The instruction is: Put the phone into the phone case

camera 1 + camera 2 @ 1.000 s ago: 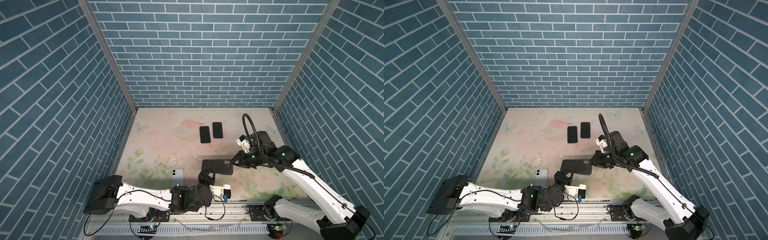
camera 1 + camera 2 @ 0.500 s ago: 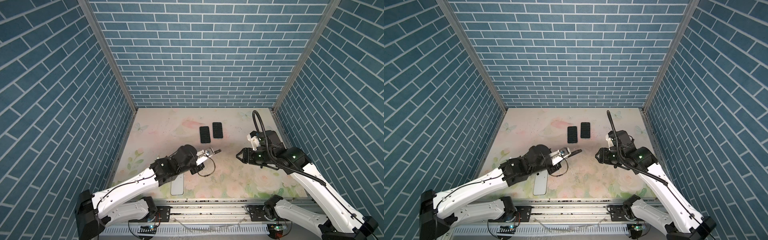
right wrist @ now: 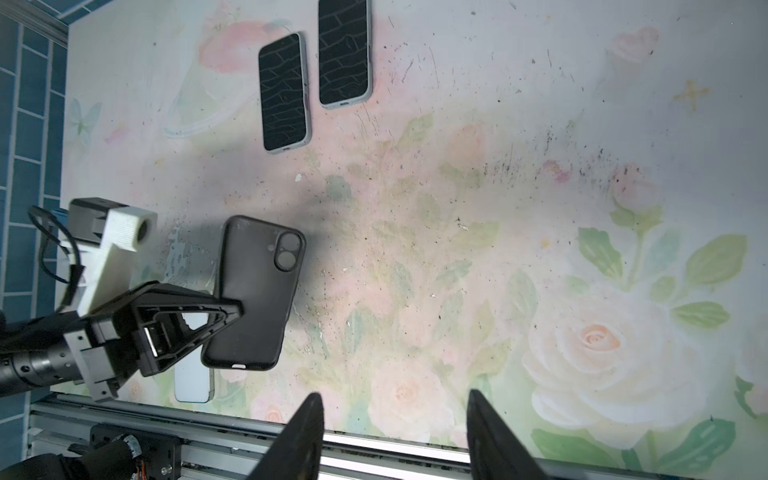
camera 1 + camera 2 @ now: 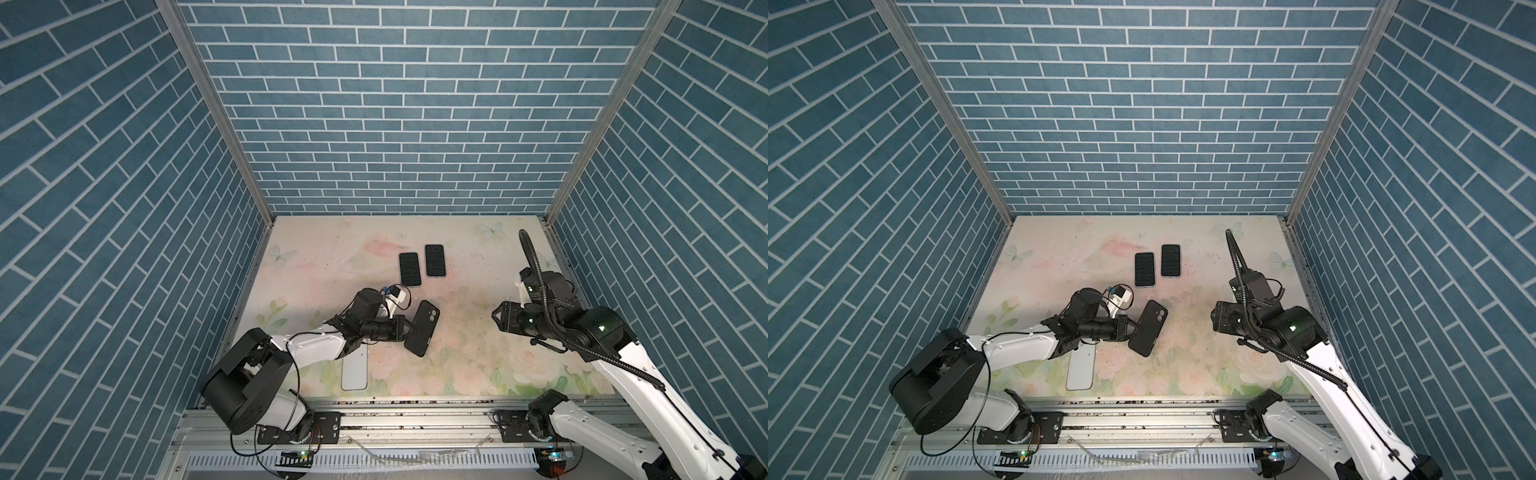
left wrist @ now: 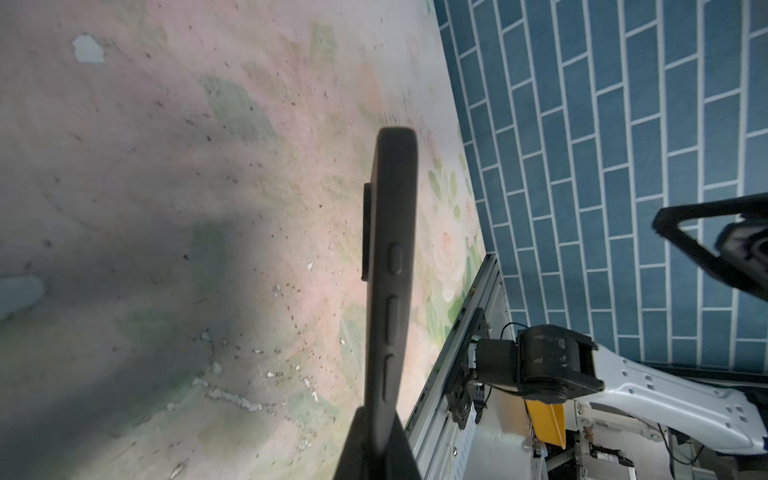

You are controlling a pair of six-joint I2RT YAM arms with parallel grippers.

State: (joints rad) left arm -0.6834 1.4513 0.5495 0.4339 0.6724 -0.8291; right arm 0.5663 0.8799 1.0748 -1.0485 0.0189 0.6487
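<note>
The black phone case [image 4: 422,328] [image 4: 1148,328] hangs over the middle of the floral table, its camera cutout at the far end. My left gripper [image 4: 409,328] [image 4: 1133,328] is shut on one long edge of it; the left wrist view shows the case [image 5: 390,249] edge-on, running out from between the jaws of my left gripper [image 5: 380,449]. A pale phone [image 4: 354,368] [image 4: 1080,370] lies flat near the front edge, partly under the left arm. My right gripper [image 4: 498,318] [image 3: 395,440] is open and empty, well right of the case [image 3: 253,299].
Two dark-screened phones [image 4: 409,269] [image 4: 434,260] lie side by side at the back middle of the table. Blue brick walls close in three sides. A metal rail [image 4: 415,409] runs along the front edge.
The right gripper has opened, let go of the phone case and drawn back to the right. The left arm has swung down and now holds the case alone.
</note>
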